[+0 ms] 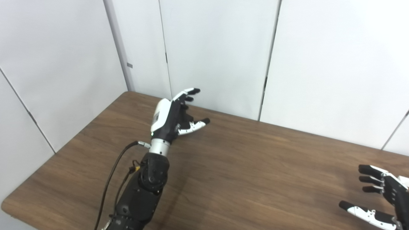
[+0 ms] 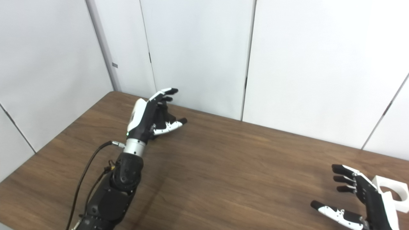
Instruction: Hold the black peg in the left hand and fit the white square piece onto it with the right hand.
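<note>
My left hand (image 1: 172, 116) hovers over the far left part of the wooden table (image 1: 243, 166), near the back wall, open with fingers and thumb spread. I cannot make out a black peg; the dark shapes by the palm are partly a black block on the table behind the hand. The white square piece (image 2: 392, 191), with a round hole in it, lies on the table at the right edge. My right hand (image 2: 354, 199) is open just in front and left of it, fingers pointing left, and partly covers it. It holds nothing.
White wall panels (image 1: 217, 51) close the table off at the back and on the left. The table's left edge (image 1: 64, 147) runs diagonally to the left of my left arm. A black cable (image 1: 110, 179) hangs along the left forearm.
</note>
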Tool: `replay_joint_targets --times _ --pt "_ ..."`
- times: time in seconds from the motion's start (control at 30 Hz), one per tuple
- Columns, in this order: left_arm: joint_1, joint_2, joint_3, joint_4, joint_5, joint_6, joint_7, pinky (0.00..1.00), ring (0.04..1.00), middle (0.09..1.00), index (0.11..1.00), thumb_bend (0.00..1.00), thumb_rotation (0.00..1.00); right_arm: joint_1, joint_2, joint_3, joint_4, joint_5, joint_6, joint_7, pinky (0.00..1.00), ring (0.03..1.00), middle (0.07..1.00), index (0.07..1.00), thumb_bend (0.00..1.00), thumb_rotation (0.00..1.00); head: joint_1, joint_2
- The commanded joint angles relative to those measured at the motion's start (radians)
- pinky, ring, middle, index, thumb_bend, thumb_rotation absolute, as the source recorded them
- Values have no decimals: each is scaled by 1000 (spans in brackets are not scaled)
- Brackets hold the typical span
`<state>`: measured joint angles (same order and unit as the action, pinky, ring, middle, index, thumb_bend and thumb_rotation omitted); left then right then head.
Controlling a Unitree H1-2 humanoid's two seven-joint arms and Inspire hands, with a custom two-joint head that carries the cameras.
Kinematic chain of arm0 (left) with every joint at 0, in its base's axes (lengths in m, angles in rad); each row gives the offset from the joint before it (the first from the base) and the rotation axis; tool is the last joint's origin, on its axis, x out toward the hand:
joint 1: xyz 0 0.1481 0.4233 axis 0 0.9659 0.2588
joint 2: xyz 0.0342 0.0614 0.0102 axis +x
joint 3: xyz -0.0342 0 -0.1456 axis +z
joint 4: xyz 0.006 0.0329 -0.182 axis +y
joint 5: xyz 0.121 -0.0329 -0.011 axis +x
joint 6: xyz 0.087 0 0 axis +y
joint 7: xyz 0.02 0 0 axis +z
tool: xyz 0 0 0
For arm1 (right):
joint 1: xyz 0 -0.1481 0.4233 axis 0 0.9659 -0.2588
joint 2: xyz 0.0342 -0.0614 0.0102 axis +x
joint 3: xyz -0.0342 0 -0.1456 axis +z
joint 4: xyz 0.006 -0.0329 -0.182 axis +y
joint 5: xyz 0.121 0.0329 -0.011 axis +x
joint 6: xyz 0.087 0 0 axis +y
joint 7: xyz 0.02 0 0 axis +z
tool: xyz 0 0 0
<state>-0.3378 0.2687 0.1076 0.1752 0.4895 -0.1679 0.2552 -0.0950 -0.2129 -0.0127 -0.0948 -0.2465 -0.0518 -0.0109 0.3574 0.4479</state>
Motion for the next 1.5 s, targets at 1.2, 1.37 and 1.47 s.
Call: replay_joint_targets --times 1.2,1.37,1.47 --pt "-115 173 -87 87 200 401 25 851 950 957 841 960 452 -30 -10 -9 -45 18 -37 1 593 708 750 718 662 0 10 7" --pt "-124 188 -126 97 236 478 -3 861 963 968 844 1000 531 -31 -12 -7 -41 15 -43 1 590 707 750 718 667 0 10 14" --pt "-128 192 -139 115 243 505 -6 847 974 974 842 1000 558 -29 -9 -7 -47 12 -33 -1 606 714 754 721 664 0 9 16"
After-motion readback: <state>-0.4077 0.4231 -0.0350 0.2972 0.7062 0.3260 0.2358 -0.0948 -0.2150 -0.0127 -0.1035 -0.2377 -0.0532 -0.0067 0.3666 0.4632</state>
